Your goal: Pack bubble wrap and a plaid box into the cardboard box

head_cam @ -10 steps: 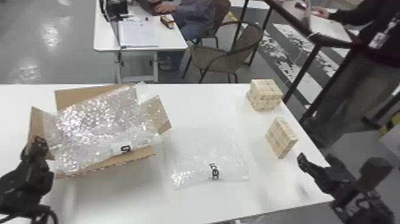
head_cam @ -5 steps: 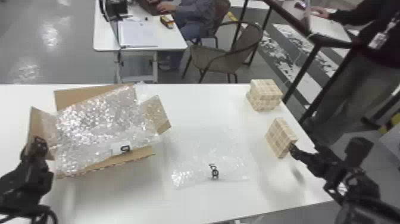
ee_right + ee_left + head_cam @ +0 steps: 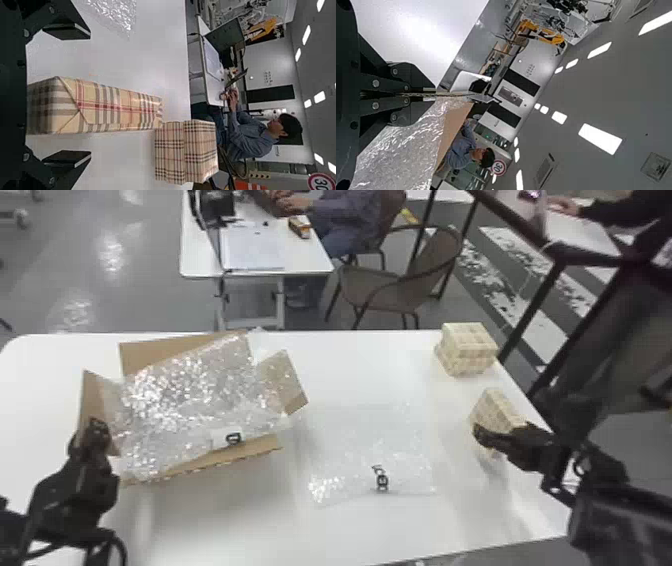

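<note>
One plaid box [image 3: 496, 408] lies within the spread right gripper [image 3: 500, 431]; left gripper [image 3: 95, 426] pinches cardboard [image 3: 94, 397].

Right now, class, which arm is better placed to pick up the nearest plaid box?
Right, I'd judge. The right pincer, open, straddles the nearest plaid box. The left pincer is well away, shut on a flap of the cardboard box.
</note>
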Tool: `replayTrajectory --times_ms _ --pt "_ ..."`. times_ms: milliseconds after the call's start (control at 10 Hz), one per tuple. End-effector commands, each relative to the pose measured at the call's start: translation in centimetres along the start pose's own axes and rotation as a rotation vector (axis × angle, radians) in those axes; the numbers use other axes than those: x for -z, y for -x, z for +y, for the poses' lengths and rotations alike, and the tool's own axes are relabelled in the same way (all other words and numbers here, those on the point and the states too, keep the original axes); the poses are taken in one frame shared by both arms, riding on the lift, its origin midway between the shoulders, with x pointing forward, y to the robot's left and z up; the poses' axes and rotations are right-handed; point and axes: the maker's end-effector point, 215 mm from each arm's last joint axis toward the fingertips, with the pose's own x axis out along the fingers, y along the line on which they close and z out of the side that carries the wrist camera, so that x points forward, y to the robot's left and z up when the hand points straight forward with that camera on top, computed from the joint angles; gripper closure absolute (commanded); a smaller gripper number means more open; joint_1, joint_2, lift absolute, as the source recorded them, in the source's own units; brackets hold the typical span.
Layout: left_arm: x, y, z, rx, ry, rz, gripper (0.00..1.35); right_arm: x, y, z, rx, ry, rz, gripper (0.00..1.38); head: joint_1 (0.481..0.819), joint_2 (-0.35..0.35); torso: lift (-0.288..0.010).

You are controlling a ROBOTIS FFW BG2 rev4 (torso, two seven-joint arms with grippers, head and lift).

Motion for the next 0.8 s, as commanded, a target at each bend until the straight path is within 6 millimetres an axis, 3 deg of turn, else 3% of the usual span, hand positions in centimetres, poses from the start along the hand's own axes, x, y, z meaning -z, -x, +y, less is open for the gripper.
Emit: replayTrajectory --times_ms 0,100,700 --pt "0.03 0.02 0.05 -0.001 0.001 0.0 1.21 0.37 -0.46 0.6 -0.012 -0.004 0.009 0.53 0.695 -0.148 -0.11" --pt "0.01 0.07 0.18 -0.003 0.001 -0.001 1.21 0.58 -0.46 0.75 -0.014 -0.009 0.014 0.84 0.695 -0.144 -0.11" --pt "-0.02 0.07 0.17 -0.002 0.002 -0.002 1.21 0.41 -0.22 0.9 -0.016 -0.025 0.002 0.95 0.695 -0.137 -0.11"
